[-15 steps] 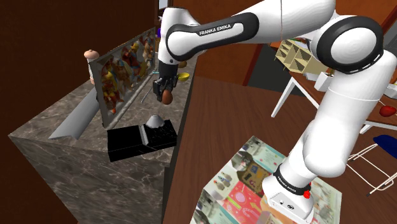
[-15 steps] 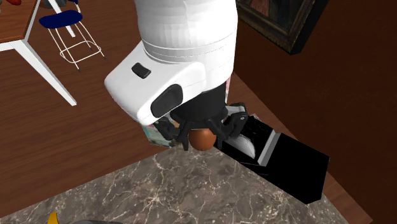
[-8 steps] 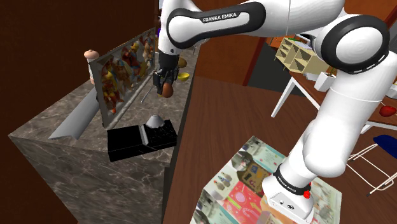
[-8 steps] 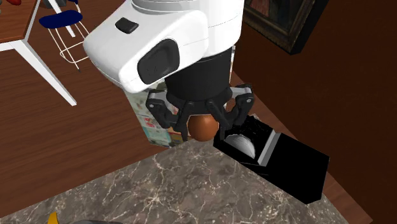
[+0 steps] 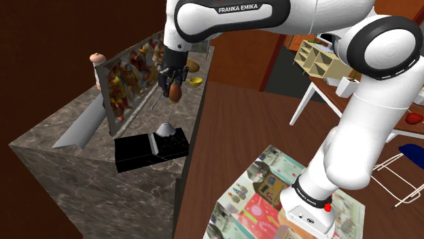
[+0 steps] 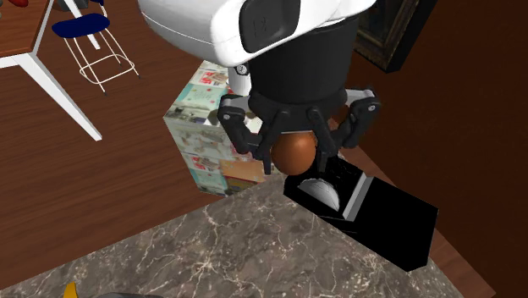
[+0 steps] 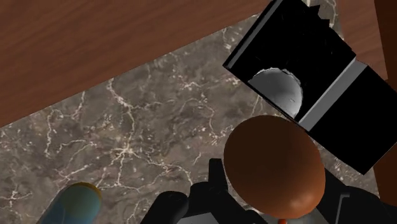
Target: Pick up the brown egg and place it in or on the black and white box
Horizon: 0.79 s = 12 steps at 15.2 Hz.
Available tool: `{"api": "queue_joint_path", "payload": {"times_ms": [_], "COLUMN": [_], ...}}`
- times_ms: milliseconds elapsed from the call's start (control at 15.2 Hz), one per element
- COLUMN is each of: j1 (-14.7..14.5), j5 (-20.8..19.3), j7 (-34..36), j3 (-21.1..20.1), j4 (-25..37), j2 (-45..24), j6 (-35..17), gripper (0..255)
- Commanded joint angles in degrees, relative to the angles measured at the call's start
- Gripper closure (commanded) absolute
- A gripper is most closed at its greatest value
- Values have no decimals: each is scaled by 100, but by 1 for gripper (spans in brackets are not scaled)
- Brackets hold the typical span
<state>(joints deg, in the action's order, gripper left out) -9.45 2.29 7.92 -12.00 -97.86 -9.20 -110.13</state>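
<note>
A brown egg [image 5: 176, 92] [image 6: 294, 152] hangs in the air with my gripper [image 5: 174, 87] [image 6: 295, 159] shut on it. It is well above the marble counter [image 5: 81, 136]. The black box [image 5: 149, 150] [image 6: 382, 214] lies open on the counter near its edge, with a pale band and a grey dome [image 6: 322, 193] inside. In the second exterior view the egg is just above the dome end of the box. In the wrist view the egg [image 7: 274, 164] sits between the fingers, with the box [image 7: 321, 83] and its dome [image 7: 278, 90] just beyond it.
A framed picture [image 5: 132, 76] leans along the counter's back, and a yellow bowl [image 5: 196, 81] lies behind the gripper. A bluish cylinder [image 7: 73, 205] lies on the marble. The patterned stand [image 6: 206, 127] is on the wooden floor beside the counter.
The gripper has risen with the egg held in it and shifted toward the box, to the right in the second exterior view.
</note>
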Motion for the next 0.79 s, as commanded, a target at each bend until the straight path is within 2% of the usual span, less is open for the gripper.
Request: {"api": "queue_joint_path", "payload": {"times_ms": [0, 528, 726], "j1": [-140, -787, -845], "j5": [-28, -248, -277], "j7": [249, 1335, 1426], "j3": [-95, -490, -517], "j4": [6, 351, 268], "j2": [4, -270, -325], "j6": [-3, 30, -109], "gripper": [255, 255, 255]}}
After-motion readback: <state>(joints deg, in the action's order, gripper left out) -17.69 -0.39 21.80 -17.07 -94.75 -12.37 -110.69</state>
